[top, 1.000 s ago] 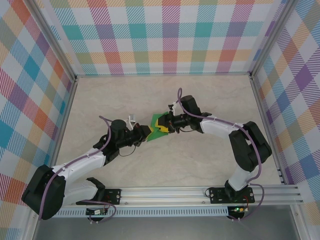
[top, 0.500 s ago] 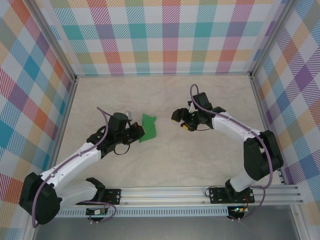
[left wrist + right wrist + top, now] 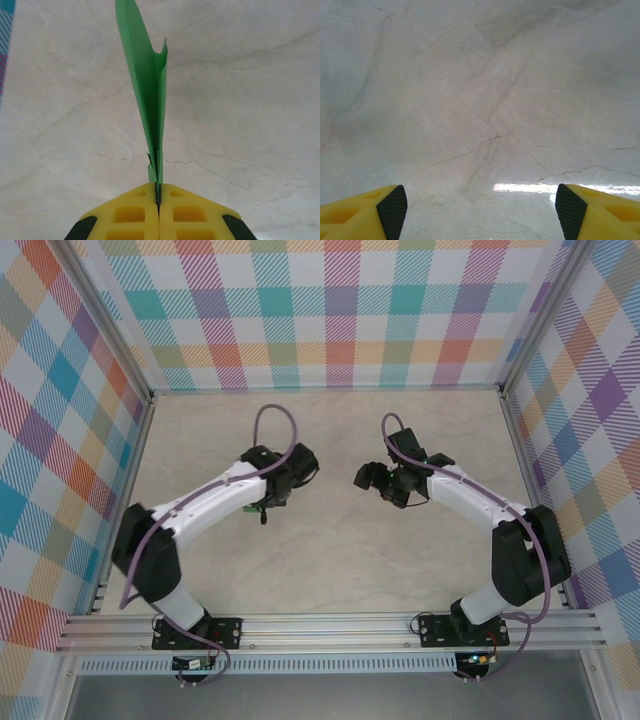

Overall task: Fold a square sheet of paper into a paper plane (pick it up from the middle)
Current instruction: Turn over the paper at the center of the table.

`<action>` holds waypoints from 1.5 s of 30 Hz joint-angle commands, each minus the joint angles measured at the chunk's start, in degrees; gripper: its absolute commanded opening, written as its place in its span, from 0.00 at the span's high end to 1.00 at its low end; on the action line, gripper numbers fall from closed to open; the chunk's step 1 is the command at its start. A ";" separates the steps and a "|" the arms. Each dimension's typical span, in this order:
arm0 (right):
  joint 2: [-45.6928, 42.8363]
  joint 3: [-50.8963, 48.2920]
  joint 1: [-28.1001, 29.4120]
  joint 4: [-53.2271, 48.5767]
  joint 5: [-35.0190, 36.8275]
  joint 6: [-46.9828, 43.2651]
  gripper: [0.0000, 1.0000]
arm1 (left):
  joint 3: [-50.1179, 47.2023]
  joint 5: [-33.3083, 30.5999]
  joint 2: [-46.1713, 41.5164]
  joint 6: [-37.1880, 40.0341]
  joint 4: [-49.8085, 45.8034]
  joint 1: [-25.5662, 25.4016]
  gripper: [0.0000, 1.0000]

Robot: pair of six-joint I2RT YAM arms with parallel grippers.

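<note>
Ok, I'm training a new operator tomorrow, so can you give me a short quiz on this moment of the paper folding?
1. True or false: the left gripper is shut on the folded bright green paper plane.
2. Pick one. The jaws of the right gripper are: A) apart with nothing between them; B) shut on green paper; C) shut and empty.
3. Short answer: what does the right wrist view show beneath that gripper?

Key: 1 true. 2 A. 3 the pale marble-patterned table.
</note>
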 commanded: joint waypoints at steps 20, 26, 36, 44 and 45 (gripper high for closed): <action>-6.84 -6.17 -1.06 3.09 -2.47 -3.69 0.25 | 4.16 35.66 9.67 3.63 28.57 0.11 0.33; 0.00 -0.77 7.68 7.55 -8.39 -6.71 0.42 | -11.16 32.00 -3.53 -4.14 33.62 8.75 0.22; 19.13 12.31 16.78 13.88 -15.94 -4.93 0.62 | -31.05 27.55 -21.10 -11.06 33.93 16.82 0.12; 28.91 19.08 17.45 13.88 -19.67 -3.77 0.63 | -37.28 27.65 -27.51 -12.28 34.22 17.98 0.10; 29.67 19.58 17.45 13.35 -19.01 -3.94 0.63 | -37.63 27.63 -27.77 -12.33 34.24 18.06 0.10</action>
